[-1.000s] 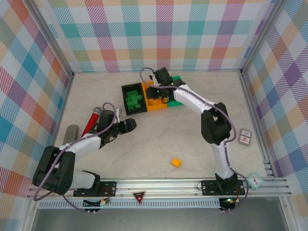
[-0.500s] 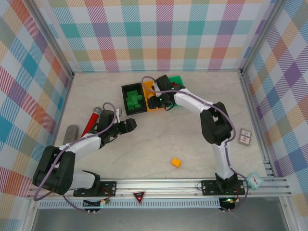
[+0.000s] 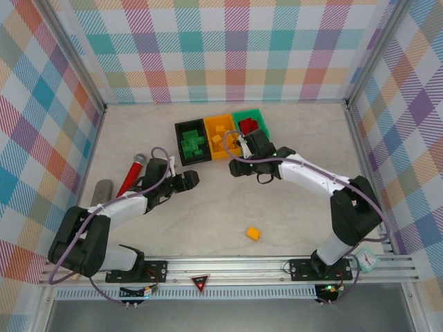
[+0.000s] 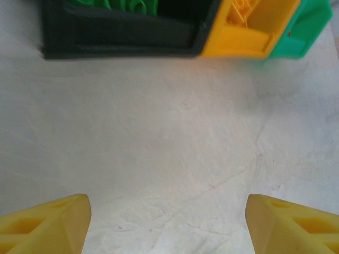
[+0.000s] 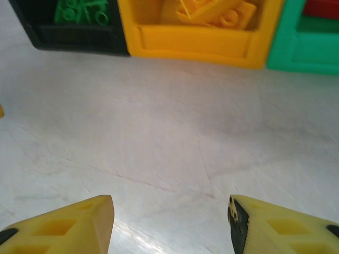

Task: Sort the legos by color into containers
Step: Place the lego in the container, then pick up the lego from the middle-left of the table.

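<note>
Right tool (image 5: 169,211), jaws apart, points low toward the containers (image 5: 196,39).

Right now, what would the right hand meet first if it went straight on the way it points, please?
Probably the orange bin, at its front wall; only bare table lies before it.

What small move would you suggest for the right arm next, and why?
Probably swing the right gripper toward the small yellow-orange studded plastic brick lying alone on the table: the gripper is open and empty, and that brick looks like the only loose one.
</note>
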`<state>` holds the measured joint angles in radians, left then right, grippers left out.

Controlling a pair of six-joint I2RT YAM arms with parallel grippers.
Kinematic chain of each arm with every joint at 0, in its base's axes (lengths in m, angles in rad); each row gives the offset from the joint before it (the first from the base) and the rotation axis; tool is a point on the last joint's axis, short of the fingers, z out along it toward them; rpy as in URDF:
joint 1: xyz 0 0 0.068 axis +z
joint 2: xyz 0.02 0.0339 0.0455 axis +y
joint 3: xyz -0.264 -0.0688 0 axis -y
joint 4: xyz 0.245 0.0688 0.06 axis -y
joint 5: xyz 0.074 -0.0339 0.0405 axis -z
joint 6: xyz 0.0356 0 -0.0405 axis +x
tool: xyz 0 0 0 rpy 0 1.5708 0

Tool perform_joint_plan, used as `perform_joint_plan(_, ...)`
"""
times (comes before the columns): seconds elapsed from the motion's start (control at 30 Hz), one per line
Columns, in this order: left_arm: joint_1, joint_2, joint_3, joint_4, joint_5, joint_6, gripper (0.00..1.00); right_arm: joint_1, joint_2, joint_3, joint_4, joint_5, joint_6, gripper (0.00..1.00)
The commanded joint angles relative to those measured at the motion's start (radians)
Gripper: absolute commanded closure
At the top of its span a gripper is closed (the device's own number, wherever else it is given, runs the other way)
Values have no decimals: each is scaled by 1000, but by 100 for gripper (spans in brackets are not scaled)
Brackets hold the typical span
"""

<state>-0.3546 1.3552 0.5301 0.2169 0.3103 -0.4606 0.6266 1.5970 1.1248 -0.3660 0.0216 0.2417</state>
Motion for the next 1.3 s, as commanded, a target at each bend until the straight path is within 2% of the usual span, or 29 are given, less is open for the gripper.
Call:
perform_joint_plan(0.0, -75, 20, 35, 22, -7, 14, 23, -20, -35, -78, 68, 55, -14, 40)
perform_joint_plan(0.13, -219, 20, 62, 2, -113, 33, 24, -49, -52, -155, 100, 58, 2, 40)
perform_joint_plan(0.3, -461, 56, 90, -11, -260, -4, 24, -108, -84, -247, 154, 44, 35, 39)
perform_joint_plan(0.43, -694, 100, 186, -120, -449, 0, 23, -196, -104, -335, 262, -66, 109, 38)
perform_joint_plan(0.53, -818, 168, 283, -191, -545, 12, 23, -227, -107, -373, 301, -92, 132, 38)
perform_joint_plan(0.63, -902, 258, 376, -263, -596, 6, 22, -249, -115, -383, 300, -95, 144, 38)
perform_joint_plan(0.83, -1016, 407, 527, -414, -681, -3, 22, -284, -147, -412, 312, -115, 165, 38)
perform_joint_plan(1.07, -1026, 464, 559, -486, -754, -53, 24, -289, -159, -422, 322, -138, 170, 37)
perform_joint_plan(1.17, -1026, 468, 560, -487, -732, -57, 29, -289, -158, -420, 318, -142, 170, 37)
perform_joint_plan(1.23, -1026, 477, 564, -485, -681, -59, 39, -289, -158, -422, 323, -146, 171, 37)
perform_joint_plan(1.27, -1029, 482, 562, -486, -667, -65, 42, -289, -155, -421, 324, -147, 170, 37)
